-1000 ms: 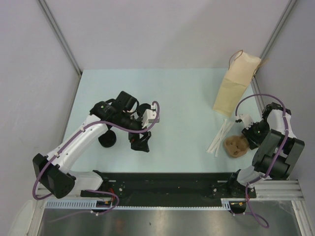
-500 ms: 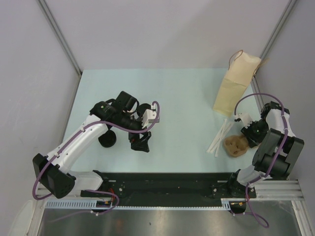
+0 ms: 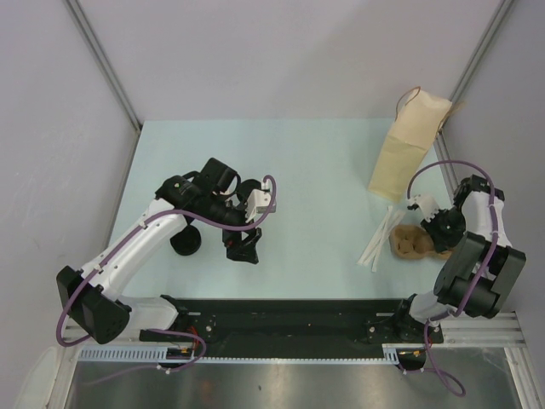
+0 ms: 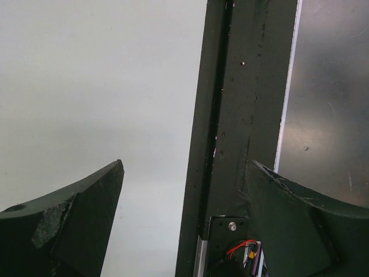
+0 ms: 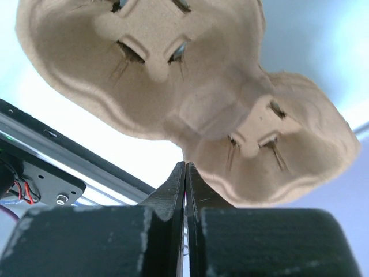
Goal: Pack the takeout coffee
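The takeout coffee shows only as two black round lids, one [image 3: 186, 241] under my left forearm and another [image 3: 248, 188] behind the left wrist; the cups beneath are hidden. My left gripper [image 3: 243, 250] hangs to the right of the first and in front of the second, open and empty [image 4: 184, 167], over bare table and the base rail. My right gripper [image 3: 428, 232] is shut [image 5: 185, 164], its tips pinching the rim at the waist of the brown pulp cup tray [image 5: 173, 75], which sits tilted at the right edge [image 3: 409, 242]. The tall tan paper bag [image 3: 404, 153] stands at the back right.
White paper-wrapped sticks [image 3: 381, 239] lie just left of the tray, below the bag. The black base rail [image 3: 289, 315] runs along the near edge. Grey walls close in the table [image 3: 324, 170] on left, back and right.
The right gripper has closed, and the pulp tray has shifted a little toward the back and turned with it. The left arm has not moved.
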`<control>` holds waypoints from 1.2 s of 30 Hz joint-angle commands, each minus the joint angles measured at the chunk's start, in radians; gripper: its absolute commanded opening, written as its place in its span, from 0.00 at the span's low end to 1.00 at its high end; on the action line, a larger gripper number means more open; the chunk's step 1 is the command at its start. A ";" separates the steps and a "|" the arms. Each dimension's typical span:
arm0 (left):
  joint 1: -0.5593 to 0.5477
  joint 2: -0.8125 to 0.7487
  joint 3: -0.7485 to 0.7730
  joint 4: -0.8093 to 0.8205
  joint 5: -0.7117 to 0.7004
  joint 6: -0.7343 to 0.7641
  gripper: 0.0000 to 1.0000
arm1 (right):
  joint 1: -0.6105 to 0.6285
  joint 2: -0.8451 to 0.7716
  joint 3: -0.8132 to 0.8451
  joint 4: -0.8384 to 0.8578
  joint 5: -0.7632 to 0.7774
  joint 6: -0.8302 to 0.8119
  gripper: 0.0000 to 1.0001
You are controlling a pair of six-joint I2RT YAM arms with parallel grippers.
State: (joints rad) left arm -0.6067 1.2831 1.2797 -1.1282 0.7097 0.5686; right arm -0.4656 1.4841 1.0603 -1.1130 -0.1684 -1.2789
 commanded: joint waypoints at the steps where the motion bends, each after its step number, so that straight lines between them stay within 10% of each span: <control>1: -0.007 -0.005 0.036 0.011 0.019 0.024 0.91 | -0.015 -0.080 0.000 -0.038 -0.022 -0.007 0.00; 10: -0.007 -0.034 0.015 0.094 0.000 -0.001 0.91 | -0.034 -0.100 0.000 -0.067 -0.034 -0.003 0.00; 15: -0.007 -0.027 0.015 0.111 0.011 -0.015 0.91 | -0.021 -0.082 -0.002 -0.038 -0.020 -0.002 0.23; 36: -0.007 -0.021 0.017 0.117 0.008 -0.022 0.92 | -0.001 0.041 0.000 0.047 0.000 0.043 0.30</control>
State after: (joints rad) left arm -0.6067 1.2800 1.2797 -1.0302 0.7052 0.5491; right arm -0.4732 1.5124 1.0603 -1.0817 -0.1692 -1.2449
